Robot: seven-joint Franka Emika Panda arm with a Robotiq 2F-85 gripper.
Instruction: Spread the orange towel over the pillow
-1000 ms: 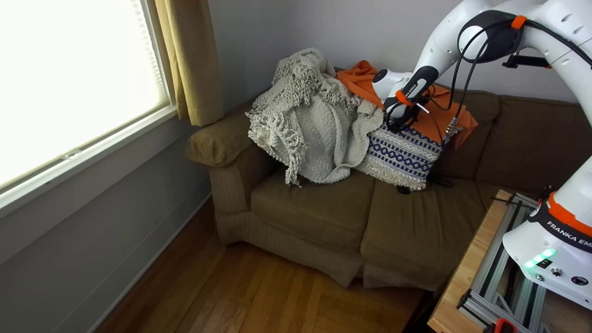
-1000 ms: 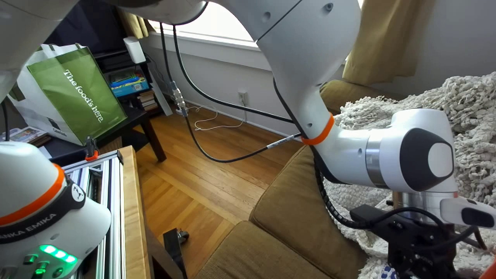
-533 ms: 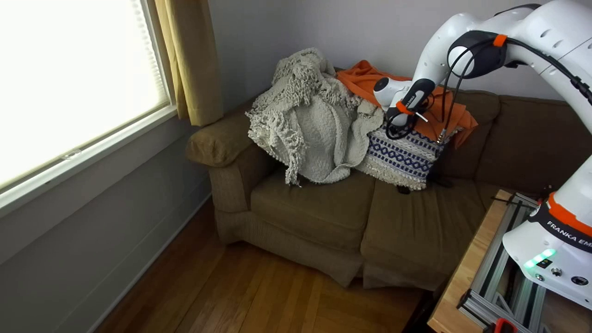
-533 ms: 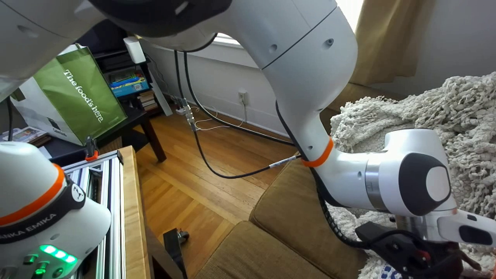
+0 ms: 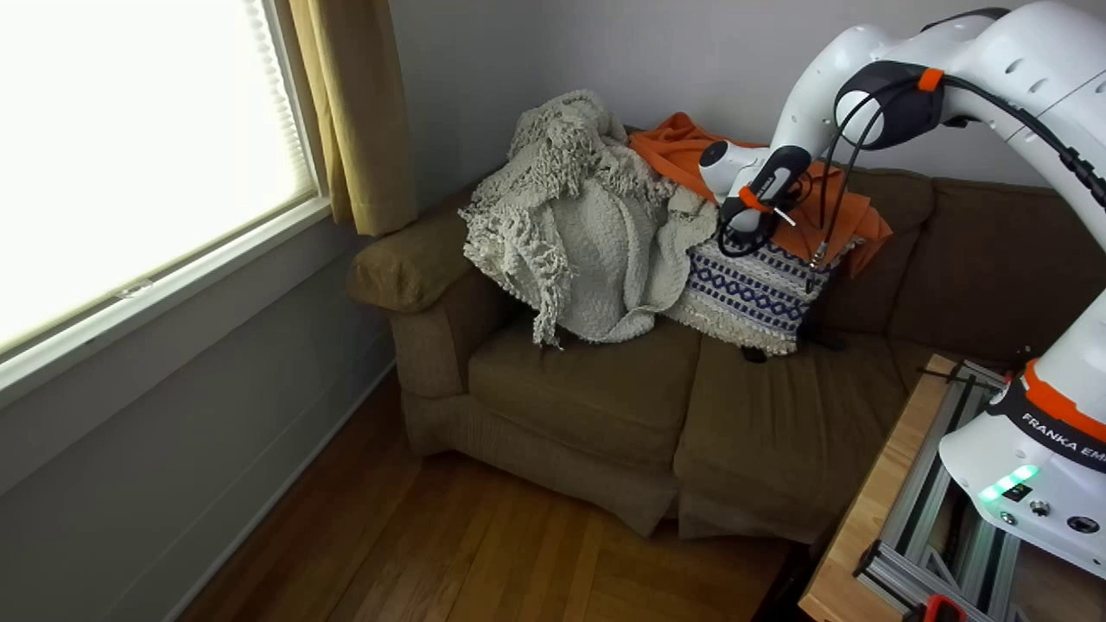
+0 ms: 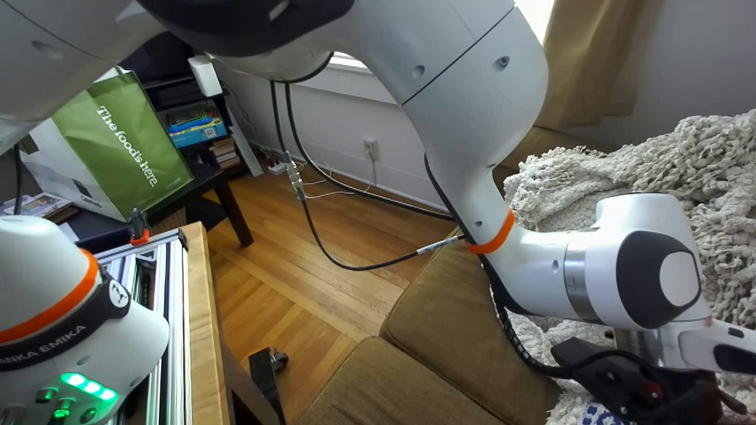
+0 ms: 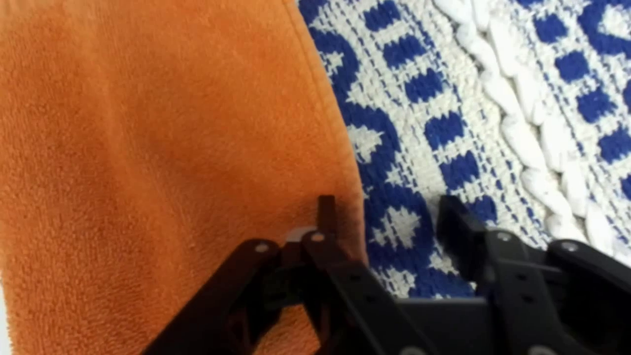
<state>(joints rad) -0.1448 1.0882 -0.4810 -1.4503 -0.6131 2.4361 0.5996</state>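
Note:
The orange towel [image 5: 851, 225] lies along the sofa back and over the upper part of the pillow. The pillow [image 5: 747, 289] is white with blue patterns, and its lower part is bare. In the wrist view the towel [image 7: 197, 123] is at left and the pillow [image 7: 399, 148] at right. My gripper [image 7: 387, 212] is partly open, with one finger over the towel and the other over the pillow. The towel's edge runs between the fingers, not clamped. I cannot tell whether the fingertips touch the cloth. In an exterior view the fingers are hidden behind the arm's wrist.
A bulky grey-white fringed blanket [image 5: 605, 250] lies beside the pillow, on the sofa's arm side. The brown sofa [image 5: 587, 393] has its seat in front. The robot's wooden table [image 5: 873, 501] stands in front of the sofa. Cables [image 6: 331, 260] hang in loops from the arm.
The arm has come down and the hand has moved lower and tilted over the pillow, with only a slight shift in the last half second. The towel and pillow have not visibly moved.

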